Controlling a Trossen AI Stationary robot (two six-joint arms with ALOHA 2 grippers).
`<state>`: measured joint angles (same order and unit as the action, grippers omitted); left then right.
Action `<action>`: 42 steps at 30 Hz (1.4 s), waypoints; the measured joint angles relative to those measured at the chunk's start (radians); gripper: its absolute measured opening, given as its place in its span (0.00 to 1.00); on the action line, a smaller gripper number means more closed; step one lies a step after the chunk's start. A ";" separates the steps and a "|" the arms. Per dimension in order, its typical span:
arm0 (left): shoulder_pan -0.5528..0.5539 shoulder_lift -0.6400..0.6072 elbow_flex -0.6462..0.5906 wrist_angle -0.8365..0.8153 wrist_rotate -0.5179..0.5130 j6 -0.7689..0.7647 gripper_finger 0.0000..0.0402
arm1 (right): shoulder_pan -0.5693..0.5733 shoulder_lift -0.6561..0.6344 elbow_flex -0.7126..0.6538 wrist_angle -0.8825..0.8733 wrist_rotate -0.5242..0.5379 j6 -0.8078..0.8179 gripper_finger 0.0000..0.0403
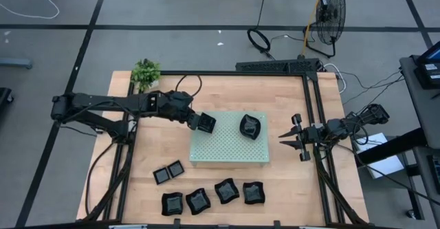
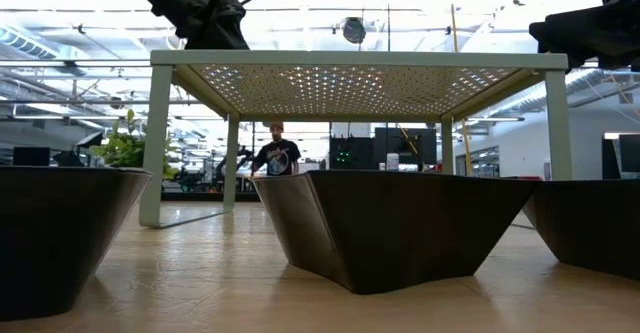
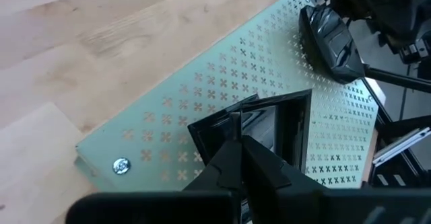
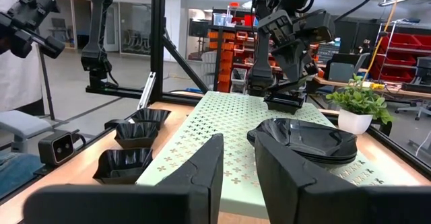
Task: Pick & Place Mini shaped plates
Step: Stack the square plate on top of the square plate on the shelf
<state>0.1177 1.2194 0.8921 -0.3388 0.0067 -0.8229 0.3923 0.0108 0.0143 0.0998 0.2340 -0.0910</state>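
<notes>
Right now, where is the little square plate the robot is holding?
In the high view, the small square plate is pinched in the left hand over the left edge of the green board.

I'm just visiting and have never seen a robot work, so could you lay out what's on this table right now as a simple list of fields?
Surface: wooden table
Centre piece: pale green perforated board
Left gripper: shut on a small square black plate, over the board's left edge
Right gripper: empty, waiting off the board's right side
Already on the board: wavy-edged black plate
Waiting on the table: two tiny square plates, four larger black plates in a row near the front edge
Also there: small potted plant at the back left corner
</notes>
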 joint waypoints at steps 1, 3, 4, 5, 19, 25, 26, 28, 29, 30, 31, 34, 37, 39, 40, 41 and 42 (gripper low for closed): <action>0.000 0.000 0.000 0.000 0.000 0.000 0.02 | 0.000 0.000 0.000 0.000 0.000 0.000 0.19; 0.000 0.000 0.000 0.000 0.000 0.000 0.04 | 0.000 0.000 0.000 0.000 0.000 0.000 0.19; 0.000 0.000 0.000 0.000 0.000 0.001 0.06 | 0.000 0.000 0.000 0.000 0.000 0.000 0.19; 0.000 0.000 0.000 0.000 0.000 0.002 0.08 | 0.000 0.000 0.000 0.000 0.000 0.000 0.19; 0.000 -0.033 0.000 -0.004 0.154 0.031 0.17 | 0.000 0.000 0.000 0.000 0.000 0.000 0.19; -0.067 -0.110 0.000 -0.189 0.252 -0.029 0.17 | 0.000 0.000 0.000 0.000 0.000 0.000 0.19; -0.086 -0.120 0.000 -0.226 0.229 -0.049 0.17 | 0.000 0.000 0.000 0.000 0.000 0.000 0.19; -0.125 -0.139 0.000 -0.293 0.167 -0.100 0.17 | 0.000 0.000 0.000 0.000 0.000 0.000 0.19; -0.146 -0.147 0.000 -0.328 0.135 -0.125 0.17 | 0.000 0.000 0.000 0.000 0.000 0.000 0.19; -0.168 -0.154 0.000 -0.354 0.110 -0.149 0.17 | 0.000 0.000 0.000 0.000 0.000 0.000 0.19; -0.190 -0.159 0.000 -0.373 0.087 -0.170 0.17 | 0.000 0.000 0.000 0.000 0.000 0.000 0.19; -0.248 -0.170 0.000 -0.416 0.022 -0.229 0.17 | 0.000 0.000 0.000 0.000 0.000 0.000 0.19; -0.308 -0.167 0.000 -0.417 0.003 -0.262 0.17 | 0.000 0.000 0.000 0.000 0.000 0.000 0.19; -0.361 -0.151 0.000 -0.417 0.011 -0.267 0.17 | 0.000 0.000 0.000 0.000 0.000 0.000 0.19; -0.392 -0.139 -0.002 -0.418 0.011 -0.268 0.17 | 0.000 0.000 0.000 0.000 0.000 0.000 0.19; -0.423 -0.126 -0.009 -0.417 0.011 -0.260 0.17 | 0.000 0.000 0.000 0.000 0.000 0.000 0.19; -0.452 -0.114 -0.018 -0.421 0.010 -0.245 0.17 | 0.000 0.000 0.000 0.000 0.000 0.000 0.19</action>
<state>-0.3339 1.1058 0.8742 -0.7595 0.0169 -1.0677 0.3923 0.0109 0.0143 0.0998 0.2340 -0.0910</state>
